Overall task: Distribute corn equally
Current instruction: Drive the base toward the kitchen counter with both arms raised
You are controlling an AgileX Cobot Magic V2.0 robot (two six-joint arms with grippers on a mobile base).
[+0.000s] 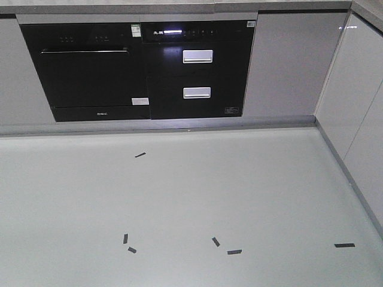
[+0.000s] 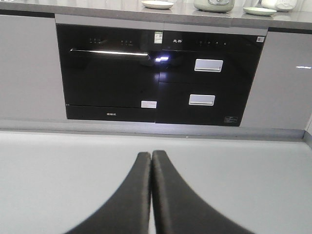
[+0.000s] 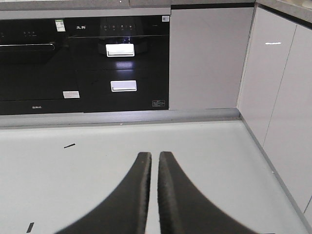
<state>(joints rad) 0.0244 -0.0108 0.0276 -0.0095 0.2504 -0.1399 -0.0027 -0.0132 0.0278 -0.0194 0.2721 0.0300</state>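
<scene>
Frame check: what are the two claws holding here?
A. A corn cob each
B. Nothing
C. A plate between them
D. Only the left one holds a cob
B: the left claw and the right claw each show dark fingers drawn together with nothing gripped between them.
</scene>
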